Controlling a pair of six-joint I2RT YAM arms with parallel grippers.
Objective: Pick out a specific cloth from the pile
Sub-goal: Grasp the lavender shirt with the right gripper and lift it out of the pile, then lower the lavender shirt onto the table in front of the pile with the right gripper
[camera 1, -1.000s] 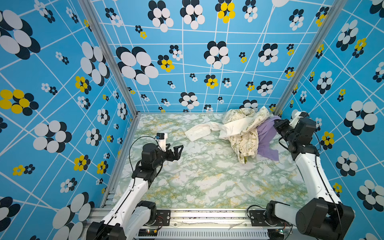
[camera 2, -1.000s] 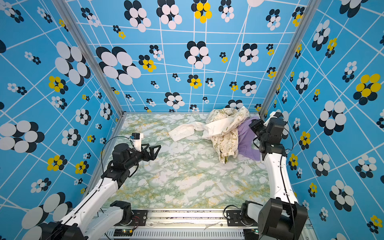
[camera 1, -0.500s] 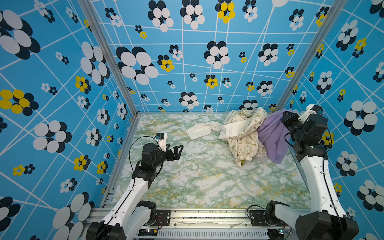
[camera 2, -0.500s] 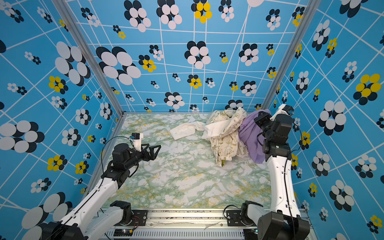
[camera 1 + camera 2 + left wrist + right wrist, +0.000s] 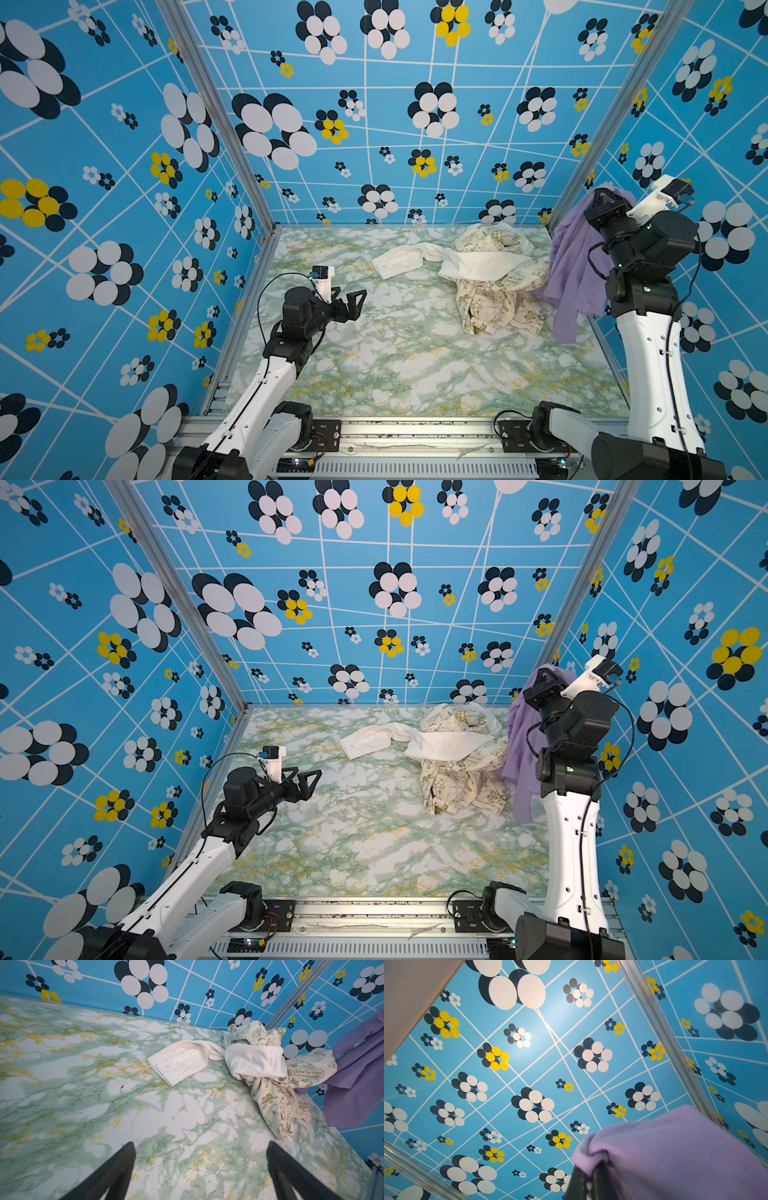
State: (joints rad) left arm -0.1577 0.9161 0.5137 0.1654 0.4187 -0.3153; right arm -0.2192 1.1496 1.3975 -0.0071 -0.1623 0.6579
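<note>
We have the right gripper point(image 5: 607, 202) raised high at the right wall, its jaws pinched shut on a fold of the soft lilac-purple cloth point(image 5: 571, 266), which drapes over and hangs below it. The cloth's lower end dangles beside the pile of cream green-printed fabric point(image 5: 496, 291) and plain white cloth point(image 5: 482, 262) that lies below and to the inner side of this gripper; whether the hem touches the green-veined marble tabletop point(image 5: 395, 357) or the pile, we cannot tell.

Our worries: the pinch takes only a bunched fold, so the cloth could slide free under its own weight. The trailing hem may snag the cream fabric and drag it along. The draped cloth also crowds the right wrist camera.

The left gripper point(image 5: 351, 300) hovers well apart, jaws spread wide and empty.
</note>
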